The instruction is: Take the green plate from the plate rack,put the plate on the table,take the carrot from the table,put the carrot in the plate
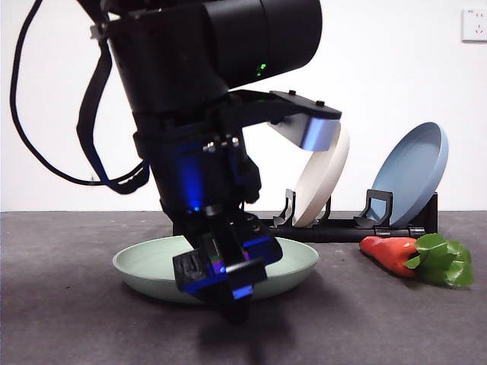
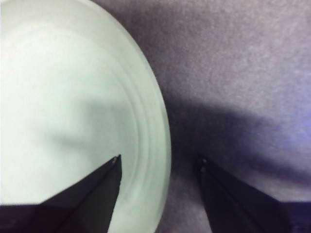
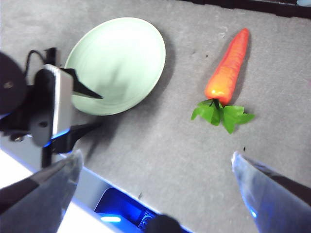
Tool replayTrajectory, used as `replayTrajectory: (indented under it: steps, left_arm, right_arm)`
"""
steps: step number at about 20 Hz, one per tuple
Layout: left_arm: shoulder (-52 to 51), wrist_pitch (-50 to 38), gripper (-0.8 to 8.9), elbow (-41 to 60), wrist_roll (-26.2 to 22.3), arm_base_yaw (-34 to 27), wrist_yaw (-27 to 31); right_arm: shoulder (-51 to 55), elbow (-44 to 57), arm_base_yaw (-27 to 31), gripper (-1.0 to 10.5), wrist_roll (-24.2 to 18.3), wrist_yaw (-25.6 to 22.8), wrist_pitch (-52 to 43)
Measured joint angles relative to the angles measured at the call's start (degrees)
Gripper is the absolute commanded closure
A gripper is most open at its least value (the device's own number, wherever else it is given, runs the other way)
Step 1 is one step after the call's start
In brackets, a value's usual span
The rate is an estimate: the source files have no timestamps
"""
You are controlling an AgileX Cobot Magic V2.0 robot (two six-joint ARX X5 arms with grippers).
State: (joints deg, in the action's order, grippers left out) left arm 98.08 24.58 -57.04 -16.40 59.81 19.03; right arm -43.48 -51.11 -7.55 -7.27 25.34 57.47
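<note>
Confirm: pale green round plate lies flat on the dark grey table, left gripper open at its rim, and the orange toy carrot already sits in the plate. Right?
Not quite. The orange toy carrot is not in the pale green round plate; it lies on the dark grey table beside it, apart from the rim, as the right wrist view shows. The rest holds: the plate lies flat and the left gripper stands open across its rim.

A plain white wall (image 1: pixel 61 152) fills the background behind the bench (image 1: pixel 68 319), bare and evenly lit. High on the wall, far above the bench's right end, sits a white socket plate (image 1: pixel 474 24). The bench top is dark grey, matte and slightly mottled, and meets the wall in a straight level line. A soft dark shadow (image 1: pixel 251 334) lies on the bench near its front edge.
</note>
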Motion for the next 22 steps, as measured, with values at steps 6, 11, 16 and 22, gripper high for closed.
replayTrajectory:
  steps: [6,11,16,22]
  left_arm:
    - [-10.21,5.66,5.52,-9.25,9.49,0.61,-3.02]
    - [-22.05,7.78,5.53,-14.86,18.84,0.76,-7.96]
    - [-32.59,9.77,5.53,-15.76,22.64,0.74,-9.09]
    - [-38.86,14.23,5.53,-15.76,24.83,0.74,-9.09]
  right_arm:
    - [-11.56,-0.02,-0.07,2.9,2.05,-0.07,-11.67]
    - [-26.58,-0.11,-3.80,2.9,3.13,-5.77,-22.32]
    - [-41.18,-0.11,-8.48,2.9,4.00,-15.08,-31.71]
    - [-49.05,-0.11,-10.14,5.0,4.50,-20.87,-36.33]
